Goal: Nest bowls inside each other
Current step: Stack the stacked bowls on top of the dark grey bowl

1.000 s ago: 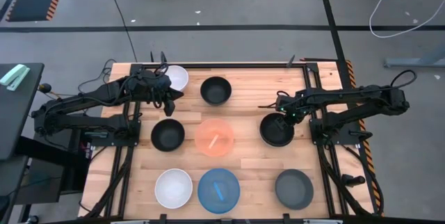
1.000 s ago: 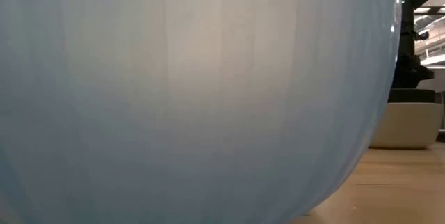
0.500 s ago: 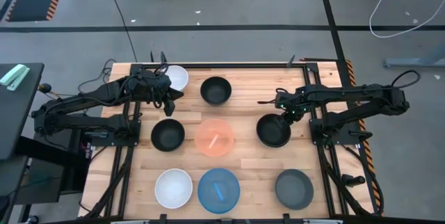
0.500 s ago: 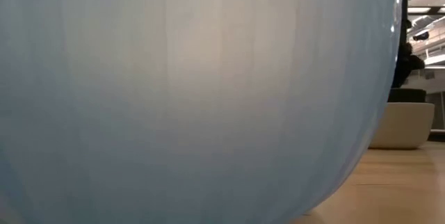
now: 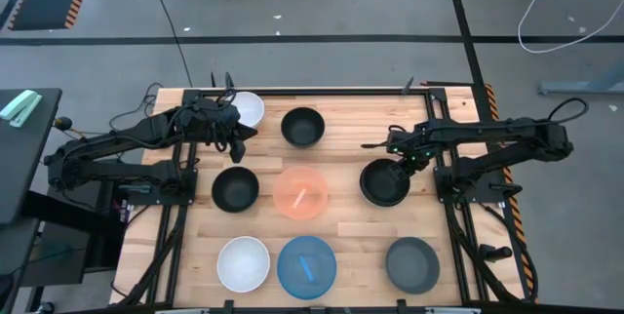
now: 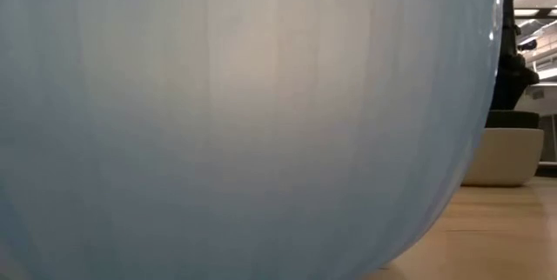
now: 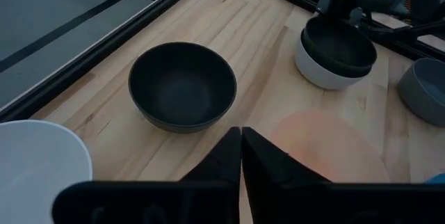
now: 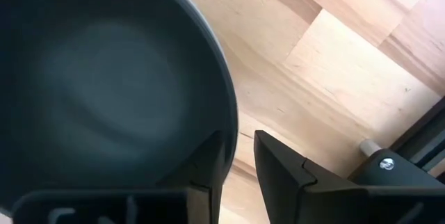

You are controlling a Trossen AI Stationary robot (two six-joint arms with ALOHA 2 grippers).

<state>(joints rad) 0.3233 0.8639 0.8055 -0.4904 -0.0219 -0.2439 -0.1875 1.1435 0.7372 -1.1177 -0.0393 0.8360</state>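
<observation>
In the high view single bowls rest on their bases: white (image 5: 249, 109), black (image 5: 302, 126), black (image 5: 235, 188), salmon-pink (image 5: 301, 192), white (image 5: 243, 263), blue (image 5: 306, 266), grey (image 5: 411, 263). A black bowl sits nested in a pale bowl (image 5: 385, 183), right of centre. My right gripper (image 5: 403, 164) is at that stack's far-right rim, part open around the black bowl's rim. My left gripper (image 5: 240, 142) hangs shut between the far white bowl and the left black bowl, touching nothing; its fingers (image 7: 241, 132) meet. The blue bowl (image 6: 244, 115) fills the low view. My right gripper straddles the rim of the nested black bowl (image 8: 233, 123) on its far-right side. One finger (image 8: 208, 156) is inside the bowl and one (image 8: 278, 161) outside. The fingers come from above, slanting in from the table's right. The black bowl sits inside the pale bowl (image 6: 509, 154), which stands on the table.
The table's black frame rails (image 5: 458, 207) and the arm mounts line both sides. Bare wood (image 5: 351, 246) lies between the pink bowl, the stack and the near row. The left wrist view shows the stack (image 7: 336, 53) and the grey bowl (image 7: 424, 88) beyond.
My right gripper has drawn the black-in-pale stack a short way along the table toward its left, closer to the pink bowl. The left arm and the other bowls have kept still.
</observation>
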